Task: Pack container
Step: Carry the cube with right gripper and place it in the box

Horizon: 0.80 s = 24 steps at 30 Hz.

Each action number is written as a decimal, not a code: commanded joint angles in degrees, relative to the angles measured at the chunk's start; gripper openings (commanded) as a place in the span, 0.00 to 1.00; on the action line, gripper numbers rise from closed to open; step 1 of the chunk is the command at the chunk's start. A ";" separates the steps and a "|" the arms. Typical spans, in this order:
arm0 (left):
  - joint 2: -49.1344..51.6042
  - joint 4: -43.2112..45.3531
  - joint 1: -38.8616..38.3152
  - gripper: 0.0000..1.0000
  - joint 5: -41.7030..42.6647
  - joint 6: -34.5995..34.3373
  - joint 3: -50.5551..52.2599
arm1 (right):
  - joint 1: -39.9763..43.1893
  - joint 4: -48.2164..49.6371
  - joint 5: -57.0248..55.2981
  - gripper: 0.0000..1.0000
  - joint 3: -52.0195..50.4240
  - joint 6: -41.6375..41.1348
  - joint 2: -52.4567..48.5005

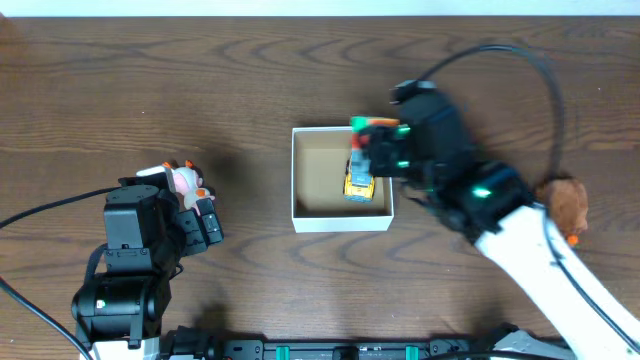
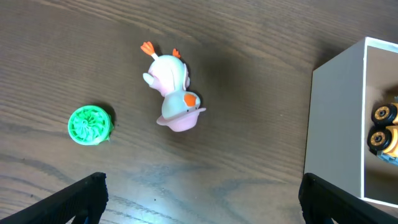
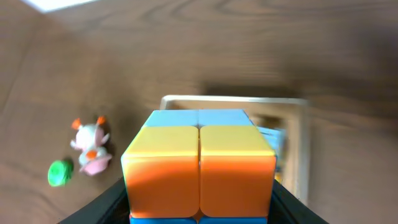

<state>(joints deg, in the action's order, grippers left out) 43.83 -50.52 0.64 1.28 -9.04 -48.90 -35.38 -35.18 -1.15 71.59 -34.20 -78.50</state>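
Observation:
The container (image 1: 310, 205) is a white-walled box with a tan floor in mid-table, and a yellow toy car (image 1: 358, 184) lies inside it. My right gripper (image 1: 380, 150) hangs over its far right corner, shut on a colour cube (image 3: 199, 168) with orange, yellow and blue faces. In the right wrist view the container (image 3: 297, 149) lies beyond the cube. My left gripper (image 2: 202, 202) stands open above bare table. A pink and white duck toy (image 2: 173, 93) lies just ahead of it, and a green disc (image 2: 90, 124) is to its left.
A brown plush toy (image 1: 565, 203) lies at the right, beside the right arm. In the left wrist view the container wall (image 2: 336, 124) rises at the right, with the car's wheels (image 2: 384, 127) showing inside. Cables trail over the table on both sides.

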 commanded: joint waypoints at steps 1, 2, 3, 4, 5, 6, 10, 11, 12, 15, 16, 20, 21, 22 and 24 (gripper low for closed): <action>-0.11 0.00 0.04 0.98 -0.37 -0.33 -1.03 | -3.19 2.08 -1.01 0.02 0.85 3.02 -6.80; -0.11 0.00 0.04 0.98 -0.37 -0.33 -1.03 | -3.45 2.86 -1.29 0.02 0.85 2.99 -8.81; -0.11 0.00 0.04 0.98 -0.37 -0.33 -1.03 | -3.61 3.67 -1.38 0.02 0.85 3.02 -10.43; -0.11 0.00 0.04 0.98 -0.37 -0.33 -1.03 | -3.61 4.76 -1.38 0.02 0.85 3.08 -12.39; -0.11 0.00 0.04 0.98 -0.37 -0.33 -1.03 | -3.61 6.16 -0.92 0.01 0.85 3.91 -14.25; -0.11 0.00 0.04 0.98 -0.37 -0.33 -1.03 | -3.61 7.21 -0.46 0.02 0.85 4.74 -15.56; -0.11 0.00 0.04 0.98 -0.37 -0.33 -1.03 | -3.58 10.14 -0.33 0.02 0.85 5.57 -20.61; -0.11 0.00 0.04 0.98 -0.37 -0.33 -1.03 | -3.58 10.56 -0.35 0.01 0.85 5.57 -21.70; -0.11 0.00 0.04 0.98 -0.37 -0.33 -1.03 | -3.54 10.86 -0.46 0.01 0.85 5.55 -22.56; -0.11 0.00 0.04 0.98 -0.37 -0.33 -1.03 | -3.54 11.43 -0.96 0.01 0.85 5.51 -25.46; -0.11 0.00 0.04 0.98 -0.37 -0.33 -1.03 | -3.54 11.47 -0.96 0.01 0.85 5.49 -26.29; -0.11 0.00 0.04 0.98 -0.37 -0.33 -1.03 | -3.54 11.43 -0.96 0.01 0.85 5.31 -28.37; -0.11 0.00 0.04 0.98 -0.37 -0.33 -1.03 | -3.54 11.41 -0.96 0.01 0.85 5.31 -28.46; -0.11 0.00 0.04 0.98 -0.37 -0.33 -1.03 | -3.54 11.41 -1.01 0.02 0.85 5.31 -28.50; -0.11 0.00 0.04 0.98 -0.37 -0.33 -1.03 | -3.54 11.45 -1.01 0.02 0.85 5.33 -28.50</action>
<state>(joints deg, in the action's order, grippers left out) 43.83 -50.50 0.64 1.28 -9.06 -48.90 -38.76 -24.14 -1.30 71.61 -29.52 -107.00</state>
